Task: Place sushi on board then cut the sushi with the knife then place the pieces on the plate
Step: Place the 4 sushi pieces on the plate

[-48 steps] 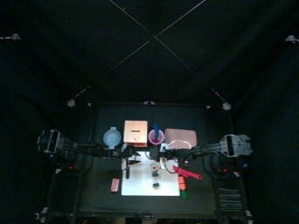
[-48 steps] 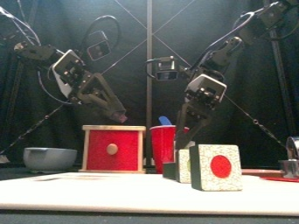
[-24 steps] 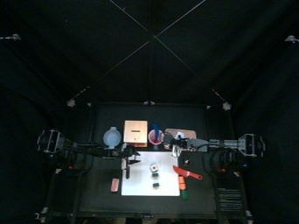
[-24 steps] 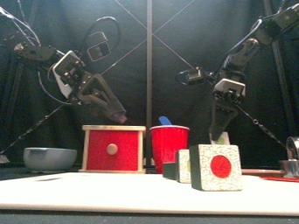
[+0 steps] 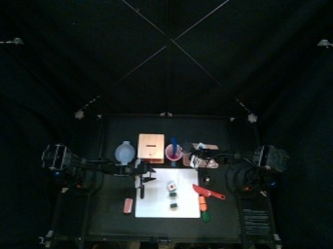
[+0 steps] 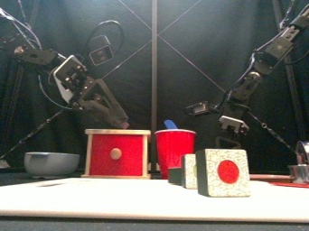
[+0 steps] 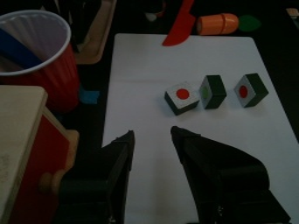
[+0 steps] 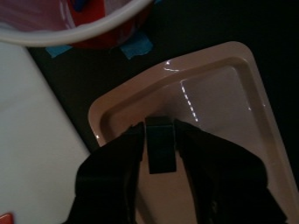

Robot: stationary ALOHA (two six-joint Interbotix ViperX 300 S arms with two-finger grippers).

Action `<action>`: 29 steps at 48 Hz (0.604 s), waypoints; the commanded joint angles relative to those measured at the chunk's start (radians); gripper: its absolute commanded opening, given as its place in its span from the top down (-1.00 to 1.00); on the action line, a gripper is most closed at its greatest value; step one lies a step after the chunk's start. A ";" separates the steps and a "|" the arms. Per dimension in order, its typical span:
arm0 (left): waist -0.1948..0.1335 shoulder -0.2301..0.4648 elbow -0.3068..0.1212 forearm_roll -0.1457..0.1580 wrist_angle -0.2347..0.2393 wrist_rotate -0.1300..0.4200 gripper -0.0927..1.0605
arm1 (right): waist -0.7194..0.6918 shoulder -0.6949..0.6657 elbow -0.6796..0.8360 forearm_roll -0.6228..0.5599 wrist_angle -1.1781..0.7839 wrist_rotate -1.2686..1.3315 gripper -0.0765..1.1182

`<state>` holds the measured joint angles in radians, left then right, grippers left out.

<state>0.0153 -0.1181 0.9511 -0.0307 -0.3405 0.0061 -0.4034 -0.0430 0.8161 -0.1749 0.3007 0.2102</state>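
Observation:
Three dark green sushi pieces [image 7: 212, 90], two showing red and white faces, lie apart on the white cutting board [image 7: 198, 149]; they also show in the front view [image 6: 223, 171]. My left gripper [image 7: 155, 144] hovers open over the board's back left part, close to the wooden box. My right gripper [image 8: 160, 153] is shut on another dark sushi piece [image 8: 160, 144] and holds it just above the pink plate [image 8: 222, 96] at the back right [image 5: 205, 151]. A red knife [image 7: 179, 22] lies at the board's right edge.
A red cup [image 5: 174, 151] with a blue knife [image 7: 17, 48] stands behind the board, next to the wooden box [image 5: 152, 148] with its red drawer front. A blue-grey bowl [image 5: 125, 152] sits at the back left. An orange toy [image 7: 216, 22] lies by the red knife.
My right gripper has moved back and to the right, carrying a sushi piece over the pink plate. The left arm has stayed still.

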 commanded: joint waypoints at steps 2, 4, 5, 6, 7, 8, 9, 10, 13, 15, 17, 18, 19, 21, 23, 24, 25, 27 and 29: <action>0.003 -0.012 -0.011 -0.002 -0.002 -0.002 -0.51 | -0.006 -0.025 -0.034 0.000 -0.002 -0.002 -0.49; 0.003 -0.012 -0.011 -0.002 -0.002 -0.002 -0.51 | -0.002 -0.035 -0.040 0.000 0.006 -0.002 -0.53; 0.005 -0.012 -0.012 -0.002 -0.005 -0.002 -0.51 | 0.002 -0.043 -0.041 0.000 0.011 -0.002 -0.54; 0.005 -0.012 -0.012 -0.002 -0.005 -0.002 -0.51 | 0.002 -0.049 -0.046 -0.002 0.017 -0.002 -0.55; 0.003 -0.012 -0.011 -0.002 -0.005 -0.002 -0.51 | 0.002 -0.057 -0.049 -0.002 0.025 -0.002 -0.56; 0.003 -0.012 -0.011 -0.002 -0.005 -0.002 -0.51 | 0.005 -0.063 -0.054 -0.003 0.031 -0.002 -0.56; 0.005 -0.012 -0.011 -0.002 -0.002 -0.002 -0.51 | 0.009 -0.071 -0.058 -0.003 0.040 -0.002 -0.57; 0.005 -0.012 -0.012 -0.002 -0.005 -0.002 -0.51 | 0.015 -0.080 -0.064 -0.005 0.051 -0.003 -0.57; 0.003 -0.012 -0.011 -0.002 -0.005 -0.002 -0.51 | 0.061 -0.103 -0.087 -0.006 0.071 -0.009 -0.57; 0.003 -0.012 -0.011 -0.002 -0.005 -0.002 -0.51 | 0.095 -0.114 -0.100 -0.008 0.074 -0.015 -0.57; 0.003 -0.012 -0.011 -0.002 -0.002 -0.002 -0.51 | 0.133 -0.115 -0.115 -0.009 0.074 -0.018 -0.57; 0.005 -0.012 -0.012 -0.002 -0.002 -0.002 -0.51 | 0.155 -0.117 -0.121 -0.012 0.074 -0.020 -0.57; 0.003 -0.012 -0.011 -0.002 -0.002 -0.002 -0.51 | 0.175 -0.117 -0.129 -0.017 0.074 -0.020 -0.57; 0.003 -0.012 -0.012 -0.002 -0.002 -0.002 -0.51 | 0.216 -0.115 -0.140 -0.029 0.075 -0.018 -0.57; 0.003 -0.012 -0.012 -0.003 -0.002 -0.002 -0.51 | 0.255 -0.110 -0.150 -0.043 0.077 -0.017 -0.57; 0.005 -0.012 -0.012 -0.002 -0.005 -0.002 -0.51 | 0.273 -0.106 -0.156 -0.051 0.078 -0.015 -0.57; 0.005 -0.012 -0.011 -0.002 -0.005 -0.002 -0.51 | 0.298 -0.098 -0.163 -0.058 0.078 -0.014 -0.57; 0.005 -0.012 -0.011 -0.002 -0.005 -0.002 -0.51 | 0.325 -0.089 -0.172 -0.060 0.078 -0.009 -0.57; 0.006 -0.012 -0.011 -0.002 -0.002 -0.002 -0.51 | 0.350 -0.080 -0.178 -0.060 0.078 -0.005 -0.57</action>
<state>0.0169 -0.1197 0.9511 -0.0307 -0.3390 0.0046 -0.1028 -0.1181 0.6719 -0.2301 0.3820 0.1994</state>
